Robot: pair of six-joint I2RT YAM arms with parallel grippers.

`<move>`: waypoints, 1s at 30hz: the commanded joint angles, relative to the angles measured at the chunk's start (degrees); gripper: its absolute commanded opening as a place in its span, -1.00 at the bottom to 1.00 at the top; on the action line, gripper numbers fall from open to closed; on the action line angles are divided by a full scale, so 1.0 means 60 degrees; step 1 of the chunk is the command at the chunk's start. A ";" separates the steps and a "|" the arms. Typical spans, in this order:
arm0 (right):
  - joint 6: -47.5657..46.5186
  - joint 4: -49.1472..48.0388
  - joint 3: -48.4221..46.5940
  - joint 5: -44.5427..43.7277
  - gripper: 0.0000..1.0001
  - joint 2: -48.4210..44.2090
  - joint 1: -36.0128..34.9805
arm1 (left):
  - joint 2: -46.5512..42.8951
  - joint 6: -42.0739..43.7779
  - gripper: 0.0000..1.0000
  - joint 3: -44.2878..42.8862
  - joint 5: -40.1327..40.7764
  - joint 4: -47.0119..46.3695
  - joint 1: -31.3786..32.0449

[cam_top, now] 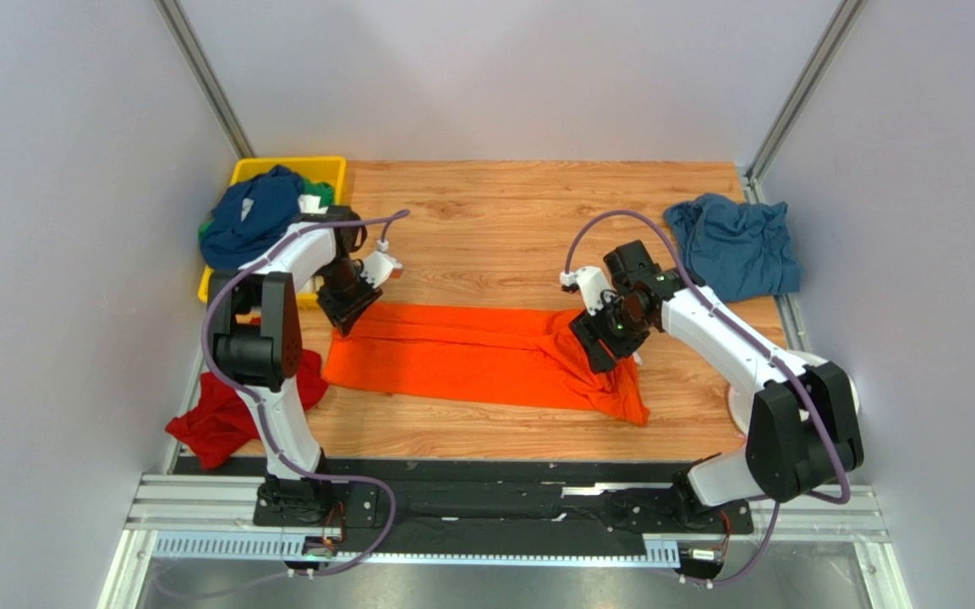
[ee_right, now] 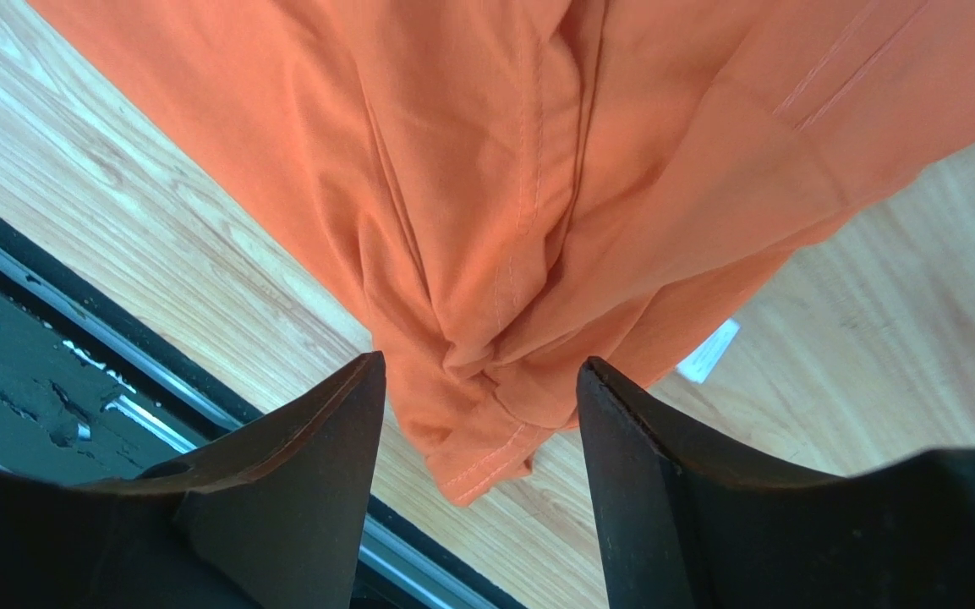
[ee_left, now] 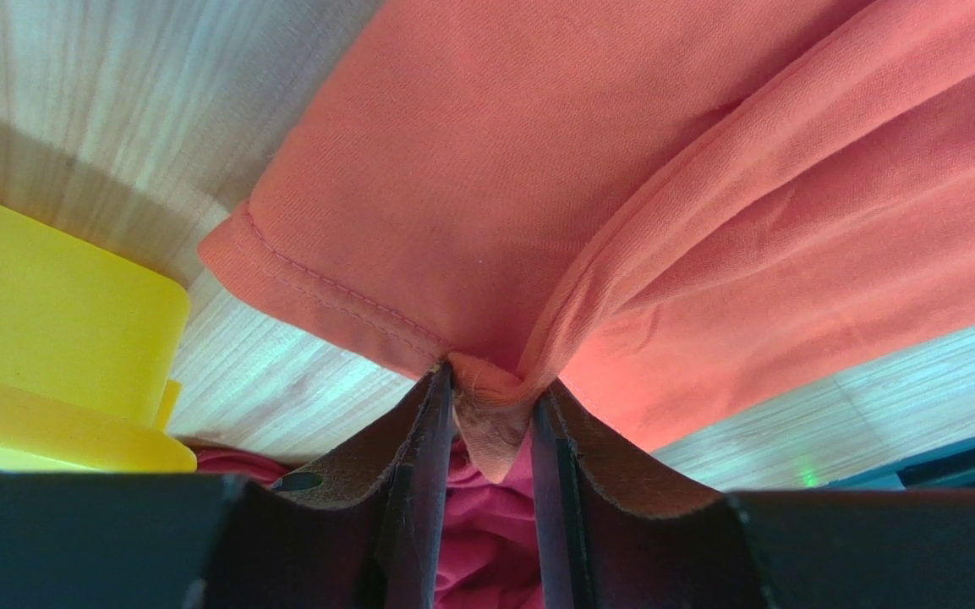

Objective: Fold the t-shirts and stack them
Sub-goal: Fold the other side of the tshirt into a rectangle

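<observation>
A bright orange cotton t-shirt [cam_top: 480, 355] lies stretched out crosswise on the middle of the pale wood-grain worktop [cam_top: 505, 216], partly folded along its length and rumpled at its right end. The left hand [ee_left: 492, 381] sits at the shirt's left end, its fingers [ee_left: 422, 470] only narrowly parted and pinching a small tuft of the stitched hem between them, the cloth fanning away from that pinch in soft creases. The right hand [ee_right: 482, 366] is over the bunched right end with its jaws standing wide apart. A gathered fold of the orange cloth lies between them, and they grip nothing.

At the worktop's far left corner is a yellow plastic tray [cam_top: 314, 165] heaped with a navy shirt [cam_top: 251, 213] (a little green and white cloth shows beside it). A steel-blue shirt [cam_top: 734, 244] lies crumpled at the far right edge. A red shirt [cam_top: 213, 419] hangs at the near left edge, beside the left arm.
</observation>
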State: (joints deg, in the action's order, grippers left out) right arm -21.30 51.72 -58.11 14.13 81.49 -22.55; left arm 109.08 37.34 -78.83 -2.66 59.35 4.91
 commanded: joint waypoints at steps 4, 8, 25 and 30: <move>-0.0259 -0.0139 -0.1490 -0.0129 0.19 0.1049 -0.0300 | -0.0059 -0.0130 -0.15 0.0130 -0.0055 -0.0077 0.0061; -0.0317 -0.0271 -0.1975 -0.0216 0.18 0.1753 -0.0431 | -0.0220 -0.0086 0.28 0.0188 -0.0187 -0.0238 0.0061; -0.0698 -0.0476 -0.2972 -0.0304 0.07 0.3307 -0.0505 | -0.0704 -0.0013 0.75 -0.0046 -0.0290 -0.0078 0.0061; -0.0713 -0.0535 -0.3074 -0.0246 0.00 0.3527 -0.0505 | -0.0821 -0.0042 0.76 -0.0119 -0.0275 -0.0063 0.0061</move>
State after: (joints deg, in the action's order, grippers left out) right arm -24.08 50.09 -74.02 12.49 101.54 -25.28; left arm 107.61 36.93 -78.04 -3.57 58.04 4.91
